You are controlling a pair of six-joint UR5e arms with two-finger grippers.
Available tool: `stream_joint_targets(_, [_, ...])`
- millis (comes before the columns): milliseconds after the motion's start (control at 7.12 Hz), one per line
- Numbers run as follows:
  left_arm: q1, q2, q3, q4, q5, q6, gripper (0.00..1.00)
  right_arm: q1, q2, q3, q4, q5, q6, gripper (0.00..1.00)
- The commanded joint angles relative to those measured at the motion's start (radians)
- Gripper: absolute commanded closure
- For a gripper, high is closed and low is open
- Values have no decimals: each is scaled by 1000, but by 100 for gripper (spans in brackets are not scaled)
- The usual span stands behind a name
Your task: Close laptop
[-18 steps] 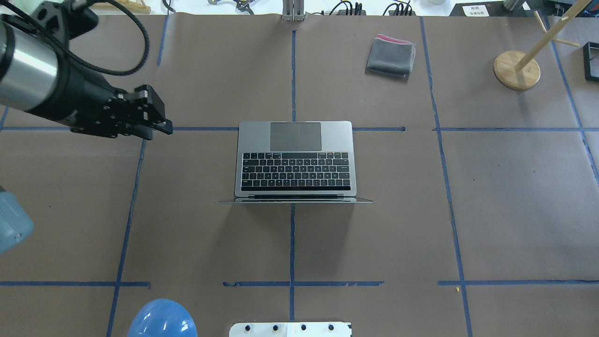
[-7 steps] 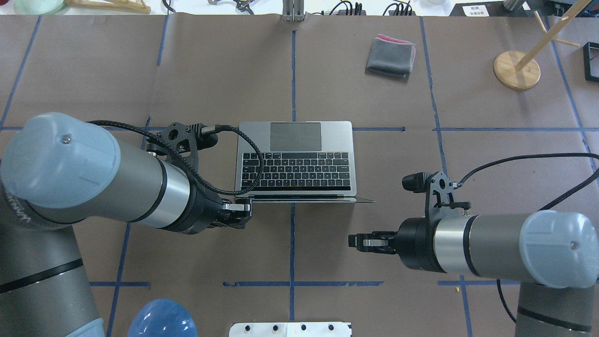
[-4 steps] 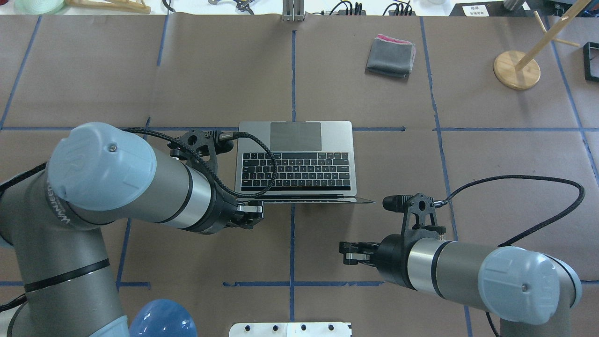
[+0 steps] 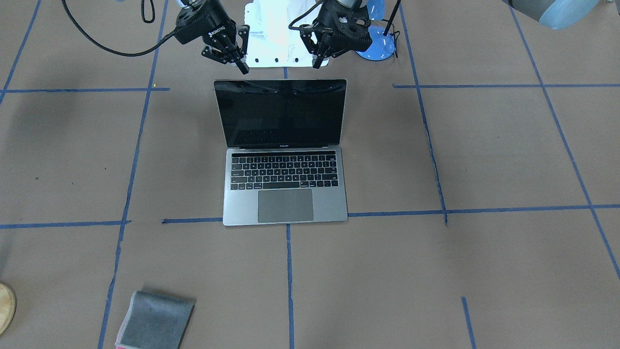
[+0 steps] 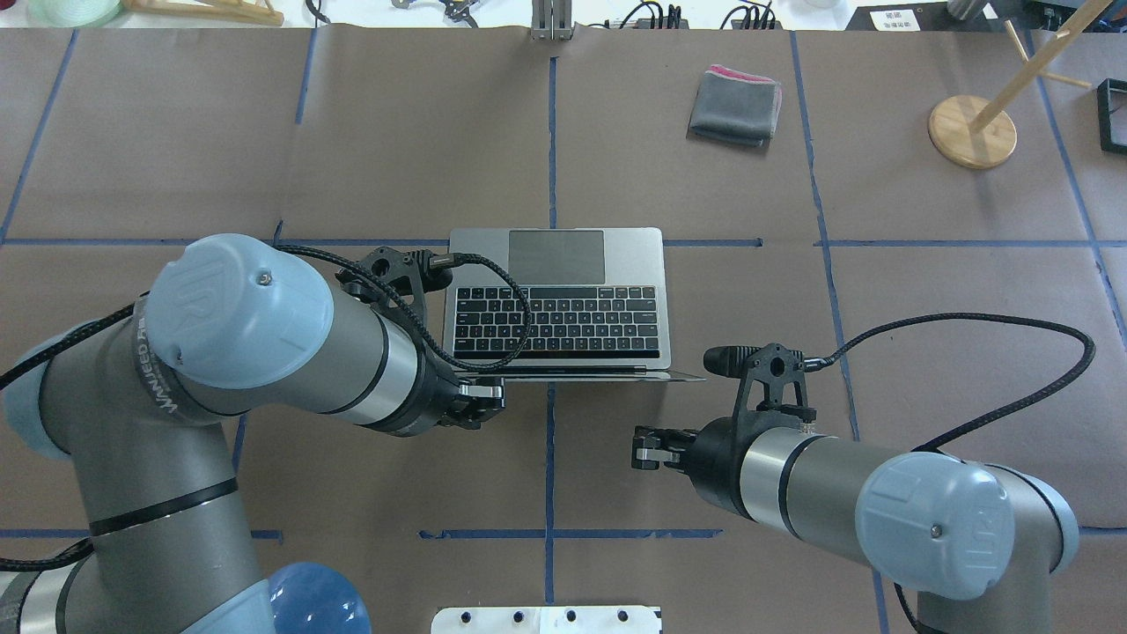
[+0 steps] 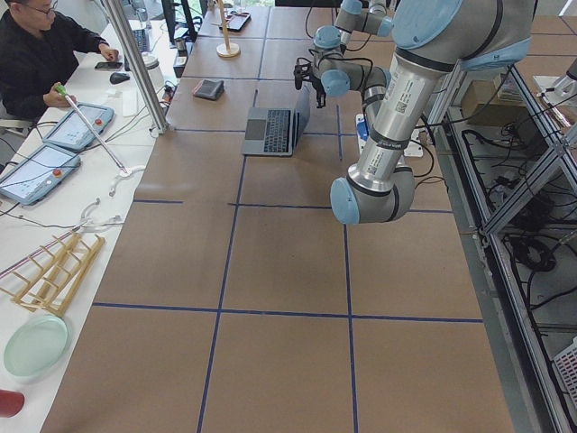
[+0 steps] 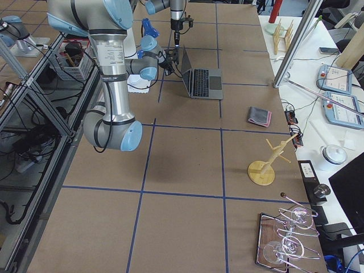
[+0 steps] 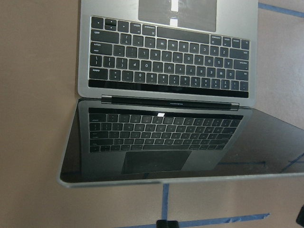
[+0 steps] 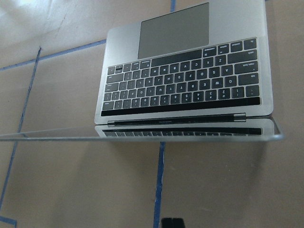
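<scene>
The space-grey laptop stands open mid-table, its lid upright and its glossy black screen facing away from the robot. My left gripper is shut and empty, just behind the lid's left end on the robot's side; it also shows in the front view. My right gripper is shut and empty, farther behind the lid's right part, apart from it, and shows in the front view too. Both wrist views look down over the lid's top edge onto the keyboard.
A folded grey cloth lies at the far right of the table. A wooden stand is beyond it. A blue dome and a white plate sit at the near edge. An operator sits at the side bench.
Both arms have come in behind the laptop. The left gripper has moved right toward the lid's back; the right gripper has moved left. The laptop has not moved.
</scene>
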Motion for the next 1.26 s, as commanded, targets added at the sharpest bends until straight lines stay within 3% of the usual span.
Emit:
stream_joint_targets(0, [4,-6,29,-1,0,1,100,17,3,-6,-6,-2,-1,100])
stream_joint_targets(281, [4,-7,30,-1,0,-1,100,71,87,-61,-37,7,-37,100])
stream_joint_targets(561, [4,-6,39,-1,0,1,100,144,170,-64,-159,38,-76,100])
stream_joint_targets(842, [2,-21,65,-12,0,5,100,194,190,-73,-173,70,-97,100])
stream_joint_targets(1123, [-10,-47,81,-14,68,16,100,211,190,-92,-172,78,-111,100])
